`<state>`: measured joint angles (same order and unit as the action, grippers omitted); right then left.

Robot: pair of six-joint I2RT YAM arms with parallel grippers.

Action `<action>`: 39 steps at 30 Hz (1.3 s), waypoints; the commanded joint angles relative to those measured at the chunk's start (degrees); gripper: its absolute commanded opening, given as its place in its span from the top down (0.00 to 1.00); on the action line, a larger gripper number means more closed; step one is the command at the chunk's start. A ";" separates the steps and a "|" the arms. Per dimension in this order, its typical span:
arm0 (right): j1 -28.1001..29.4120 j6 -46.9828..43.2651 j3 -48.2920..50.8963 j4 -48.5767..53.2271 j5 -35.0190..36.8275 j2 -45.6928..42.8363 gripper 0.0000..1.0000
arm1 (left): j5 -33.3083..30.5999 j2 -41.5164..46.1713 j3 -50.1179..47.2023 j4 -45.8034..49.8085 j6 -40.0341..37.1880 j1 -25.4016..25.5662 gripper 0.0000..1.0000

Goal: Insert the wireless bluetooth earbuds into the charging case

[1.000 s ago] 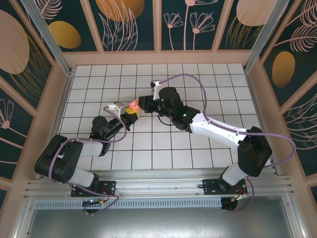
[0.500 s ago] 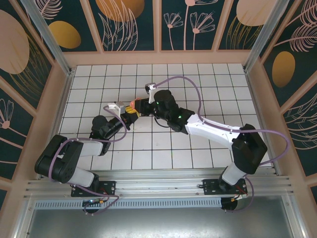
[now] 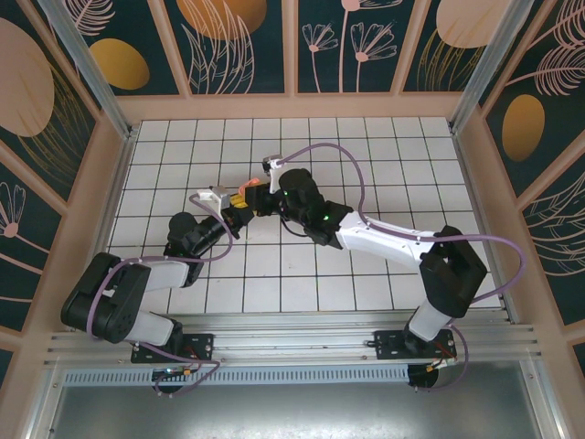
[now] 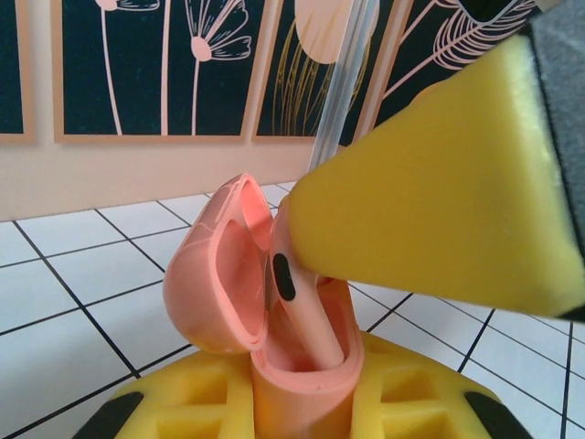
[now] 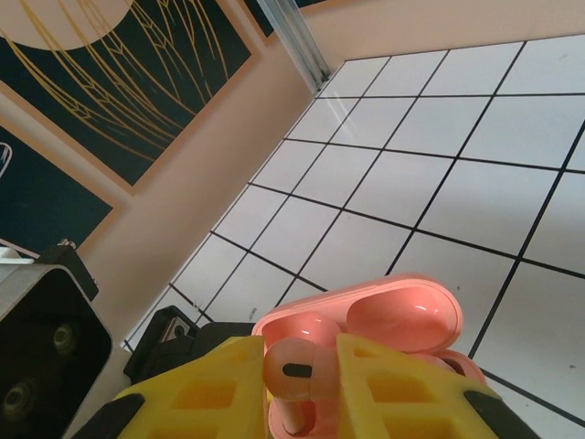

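Observation:
The pink charging case [image 4: 306, 389] stands upright with its lid [image 4: 215, 283] swung open, and my left gripper [image 4: 306, 412] is shut on its lower body. A pink earbud [image 4: 311, 315] has its stem down inside the case's well. My right gripper [image 5: 297, 380] is shut on the earbud's head [image 5: 294, 369], its yellow finger [image 4: 439, 192] right above the case. In the right wrist view the open lid [image 5: 393, 315] lies just behind the bud. From above, both grippers [image 3: 239, 206] [image 3: 251, 196] meet over the case [image 3: 244, 193] left of the table's centre.
The white tiled table [image 3: 384, 155] spreads out around the two arms. A peach wall [image 3: 292, 105] runs along the back and sides. The right arm [image 3: 384, 240] stretches diagonally across the middle. The left arm [image 3: 146, 274] lies low at the near left.
The right arm has edged left and brought its gripper with the earbud slightly lower at the case. The left gripper has held still with the case.

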<state>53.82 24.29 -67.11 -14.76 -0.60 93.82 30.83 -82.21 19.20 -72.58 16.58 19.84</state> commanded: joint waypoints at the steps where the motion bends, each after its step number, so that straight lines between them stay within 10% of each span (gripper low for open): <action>1: 1.33 -2.22 -1.19 1.20 2.82 1.01 0.78 | 0.95 2.27 2.21 -3.02 0.18 0.37 0.90; 39: 1.38 -3.90 7.58 -0.97 4.59 -5.90 0.78 | 3.77 8.87 -0.99 -2.39 -12.75 0.40 0.90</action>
<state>55.51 21.45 -61.58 -19.35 0.62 89.23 32.45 -75.37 17.82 -68.53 5.19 19.94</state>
